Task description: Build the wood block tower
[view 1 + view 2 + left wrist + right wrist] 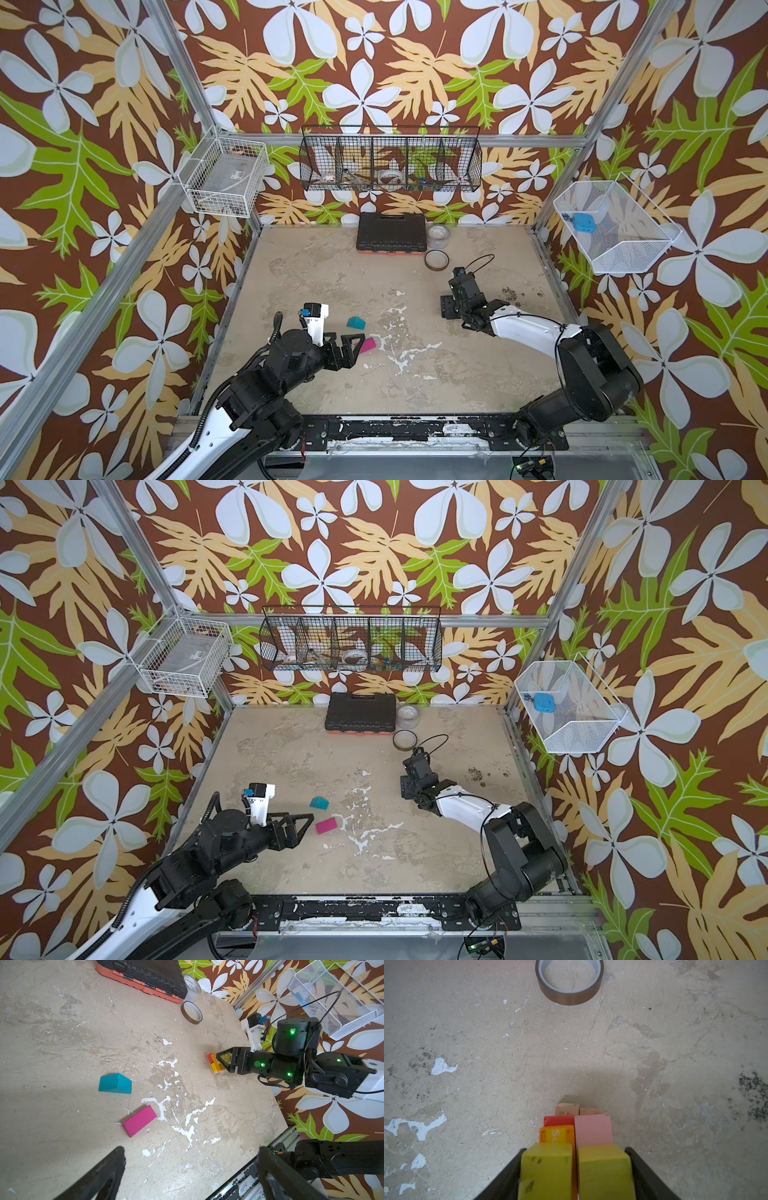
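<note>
left gripper (358, 351): wide open, with nothing in it. It hangs high over the table (324, 270), on the left side near the front.
teal roof block (356, 323): lies on the table by itself, just behind the left gripper's fingers.
magenta block (327, 825): lies flat just past the tips of the left gripper. It is near the teal roof block but not touching it.
black tool case (392, 237): shut, by the back wall in the middle.
clear tape roll (439, 236): right beside the black tool case, on its right.
brown tape roll (436, 259): flat on the table, just in front of the clear tape roll.
right gripper (575, 1148): reaches down onto the tower, with one black finger on each side of the two top cubes, right up against them. I cannot tell if it is squeezing them.
tower (214, 1062): stands on the right half of the table, in front of the brown tape roll. In both top views the right arm hides it.
tan planks (568, 1110): two, side by side at the bottom.
red block (558, 1121) and pink block (592, 1132): next layer, side by side.
orange block (544, 1135): sits on the red block and has a yellow patch on it.
yellow-green cubes (546, 1169): two on top, side by side, with a thin gap between them.
</note>
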`<state>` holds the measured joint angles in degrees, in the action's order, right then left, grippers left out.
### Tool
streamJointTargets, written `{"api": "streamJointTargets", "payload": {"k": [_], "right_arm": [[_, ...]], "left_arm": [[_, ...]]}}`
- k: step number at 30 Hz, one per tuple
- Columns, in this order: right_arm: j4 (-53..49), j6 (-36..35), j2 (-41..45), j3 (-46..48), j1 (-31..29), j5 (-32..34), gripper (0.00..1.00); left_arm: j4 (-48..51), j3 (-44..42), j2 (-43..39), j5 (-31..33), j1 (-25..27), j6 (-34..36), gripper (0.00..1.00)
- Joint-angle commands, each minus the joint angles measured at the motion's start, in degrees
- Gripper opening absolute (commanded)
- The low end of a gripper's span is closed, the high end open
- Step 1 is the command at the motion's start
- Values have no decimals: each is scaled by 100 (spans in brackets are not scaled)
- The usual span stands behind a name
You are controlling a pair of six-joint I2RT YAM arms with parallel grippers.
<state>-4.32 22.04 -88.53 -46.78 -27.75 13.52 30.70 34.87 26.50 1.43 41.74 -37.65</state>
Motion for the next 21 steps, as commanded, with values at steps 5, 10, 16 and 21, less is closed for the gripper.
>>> {"api": "streamJointTargets", "payload": {"k": [5, 10, 16, 21], "right_arm": [[10, -20, -37, -40, 19, 63, 67], [-14, -30, -60, -76, 24, 72, 65], [-26, -25, -42, -55, 31, 94, 64], [-44, -51, -33, -76, 33, 99, 64]], "left_arm": [[-143, 2, -13, -11, 1, -9, 100], [-143, 2, -18, -11, -4, -13, 100], [-143, 2, -13, -11, -3, -12, 100], [-147, -3, -13, -11, -6, -7, 100]]}}
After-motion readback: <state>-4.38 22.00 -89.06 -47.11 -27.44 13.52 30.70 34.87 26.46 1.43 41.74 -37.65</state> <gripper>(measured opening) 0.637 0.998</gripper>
